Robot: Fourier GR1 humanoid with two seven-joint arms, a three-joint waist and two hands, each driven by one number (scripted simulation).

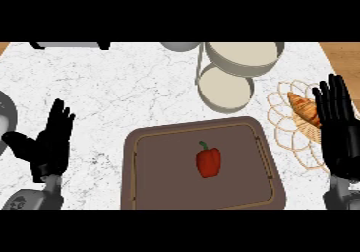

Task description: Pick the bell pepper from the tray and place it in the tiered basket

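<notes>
Red bell pepper [208, 162] with short green stem lies on its side near the middle of a dark brown rectangular tray [150, 192], stem end pointing away from the robot. Nothing touches it. Tray has rounded corners, a raised rim, and a thin lighter line running inside the rim; the pepper is its only content.

Tray sits on a white marble-patterned worktop [117, 83] with fine grey veining. Beyond the tray's far right corner stands the grey-framed tiered basket [241, 59]: two round, cream-coloured bowls, the smaller lower one [225, 88] nearer the tray, the larger upper one behind it. Both look bare inside.

Right of the tray, a pale wire basket [288, 130] with looped, petal-like rim holds a golden-brown croissant [305, 109].

Left robot hand [48, 142], black, shows left of the tray, fingers straight and up, thumb spread outward, holding nothing. Right robot hand [343, 133], black, shows at the right edge, fingers straight and close together, partly in front of the wire basket, holding nothing.

Grey round object [1, 120] cut off at the left edge; cannot tell what it is.
</notes>
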